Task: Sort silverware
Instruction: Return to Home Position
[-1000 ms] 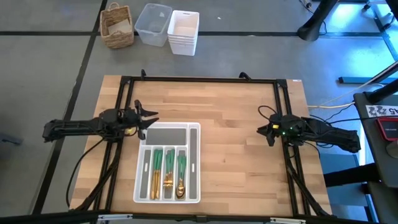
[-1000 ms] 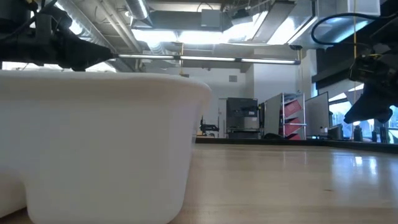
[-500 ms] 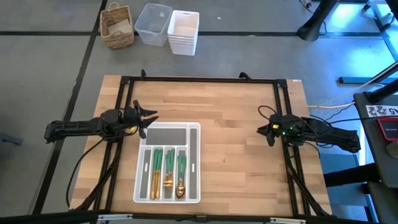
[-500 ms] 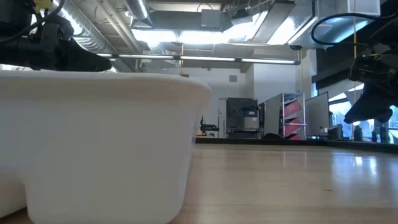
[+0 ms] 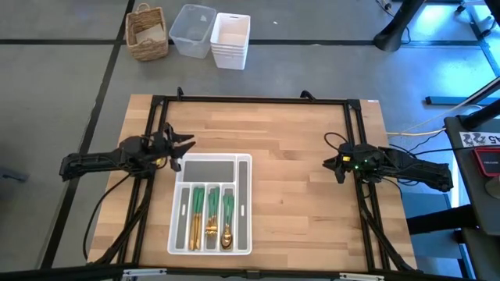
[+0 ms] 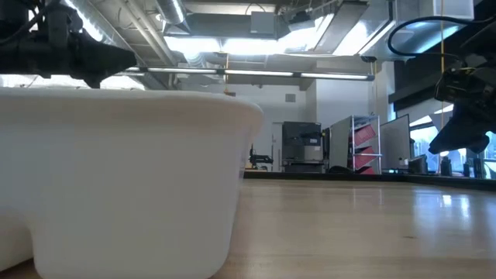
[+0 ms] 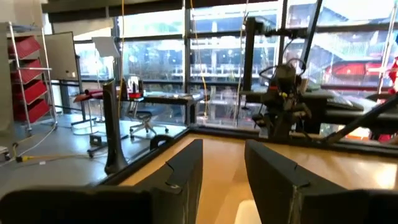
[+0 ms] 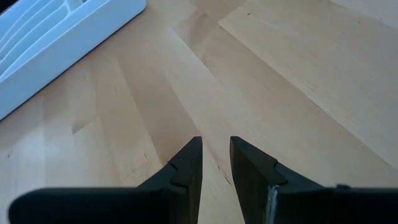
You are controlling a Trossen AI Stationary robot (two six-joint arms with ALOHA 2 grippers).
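Observation:
The silverware (image 5: 209, 212), gold heads with green handles, lies in the long compartments of the white organizer tray (image 5: 243, 204) on the table's near left half. The low view shows the tray's wall (image 6: 116, 178). My left gripper (image 5: 184, 148) hovers open just beyond the tray's far left corner, and its fingers (image 7: 224, 162) point level toward the right arm (image 7: 283, 99). My right gripper (image 5: 334, 168) waits near the right edge, its fingers (image 8: 216, 155) a narrow gap apart above bare wood. Neither holds anything.
A black frame rail (image 5: 250, 100) runs along the table's far side and down both sides. A wicker basket (image 5: 147, 33), a clear bin (image 5: 192, 30) and stacked white bins (image 5: 230, 39) stand on the floor beyond the far edge. Bare wood (image 5: 289, 179) lies between the tray and the right gripper.
My left gripper has shifted a little toward the table's far edge, away from the tray's far left corner, staying open. The tray, the silverware and the right arm have kept still.

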